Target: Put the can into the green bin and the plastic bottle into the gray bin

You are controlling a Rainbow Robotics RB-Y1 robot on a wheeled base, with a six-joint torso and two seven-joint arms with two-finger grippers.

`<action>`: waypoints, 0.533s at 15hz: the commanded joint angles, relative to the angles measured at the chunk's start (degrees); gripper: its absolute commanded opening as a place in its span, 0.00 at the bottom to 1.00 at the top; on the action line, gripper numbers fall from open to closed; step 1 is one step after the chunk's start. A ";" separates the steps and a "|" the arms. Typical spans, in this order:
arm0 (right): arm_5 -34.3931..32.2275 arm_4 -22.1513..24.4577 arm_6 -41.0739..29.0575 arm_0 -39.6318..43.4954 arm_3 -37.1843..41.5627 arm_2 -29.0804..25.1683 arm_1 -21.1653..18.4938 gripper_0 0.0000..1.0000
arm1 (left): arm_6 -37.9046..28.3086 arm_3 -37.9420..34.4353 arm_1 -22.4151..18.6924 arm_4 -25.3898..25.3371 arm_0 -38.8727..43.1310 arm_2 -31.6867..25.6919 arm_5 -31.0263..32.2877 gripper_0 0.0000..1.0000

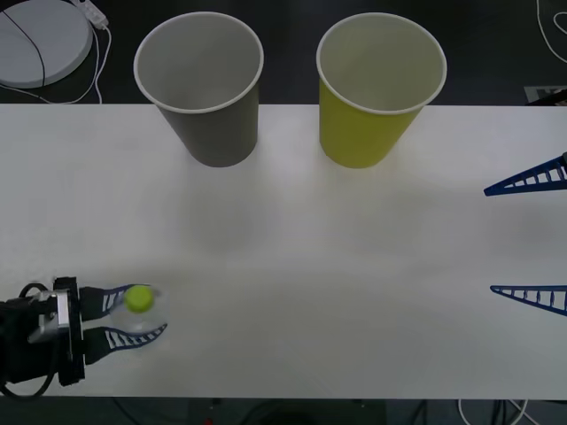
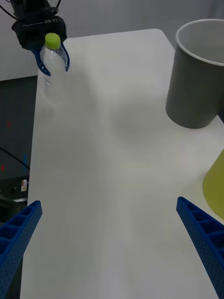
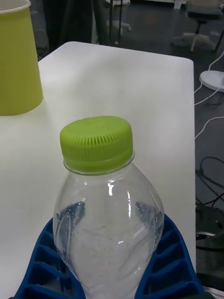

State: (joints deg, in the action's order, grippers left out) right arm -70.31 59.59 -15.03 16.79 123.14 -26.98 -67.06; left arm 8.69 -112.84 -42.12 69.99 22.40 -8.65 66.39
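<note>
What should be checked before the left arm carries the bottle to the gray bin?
1. Left gripper around the bottle, fingers curved against both its sides: ok.
2. Bottle upright, cap on: ok.
3. Bottle lifted off the table: cannot tell.
4. Gray bin upright with open mouth: ok.
5. Table stretch between bottle and gray bin bare: ok.
6. Right gripper open at the table's right edge, away from that stretch: ok.

A white tabletop (image 1: pixel 292 266) stood over dark floor (image 3: pixel 154 28); an office chair (image 3: pixel 203 18) and white cables (image 3: pixel 210 100) lay beyond.
</note>
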 commanded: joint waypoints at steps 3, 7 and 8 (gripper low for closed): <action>0.00 0.00 0.00 0.00 0.00 0.00 0.00 1.00 | -8.86 -6.60 -2.71 1.47 3.00 -0.49 -9.52 0.00; 0.00 0.00 0.00 0.00 0.00 0.00 0.00 1.00 | -14.31 -7.31 -5.52 1.29 3.00 -2.52 -14.53 0.00; 0.00 0.00 0.00 0.00 0.00 0.00 0.00 1.00 | -15.02 -7.31 -5.96 1.29 2.83 -3.04 -15.85 0.00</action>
State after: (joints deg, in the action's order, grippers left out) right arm -70.31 59.59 -15.03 16.79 123.14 -26.98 -67.06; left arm -5.68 -120.14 -47.63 71.31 25.34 -11.18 51.76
